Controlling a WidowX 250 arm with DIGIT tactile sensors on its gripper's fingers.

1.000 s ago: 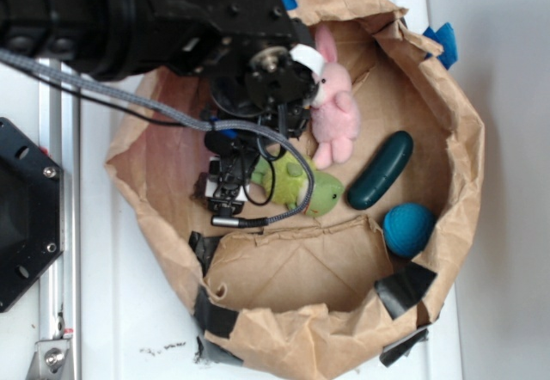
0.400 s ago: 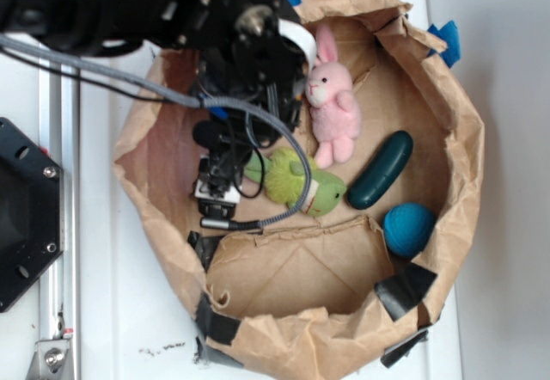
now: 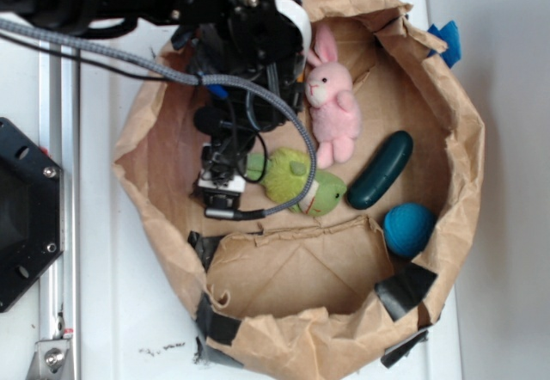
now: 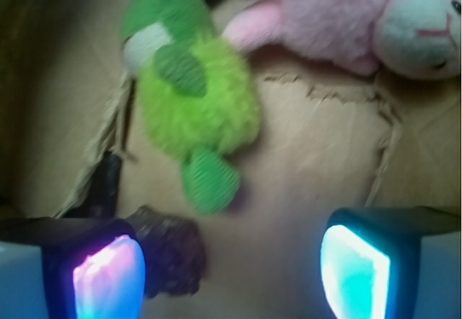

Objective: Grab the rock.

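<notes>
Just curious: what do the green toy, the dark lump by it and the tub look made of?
Green toy: fuzzy plush fabric, by its nap. Dark lump: probably stone, rough and matte, though blurred. Tub: crumpled brown paper, patched with black tape.

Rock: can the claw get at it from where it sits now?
Probably yes. The claw is open, and the rock lies bare on the paper just inside one finger; the green plush toy crowds it slightly.

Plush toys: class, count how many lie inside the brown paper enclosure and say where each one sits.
2. The pink bunny lies near the upper middle, beside the robot arm. The green plush toy lies just below it, near the centre. The arm covers part of the floor, so another could be hidden.
</notes>
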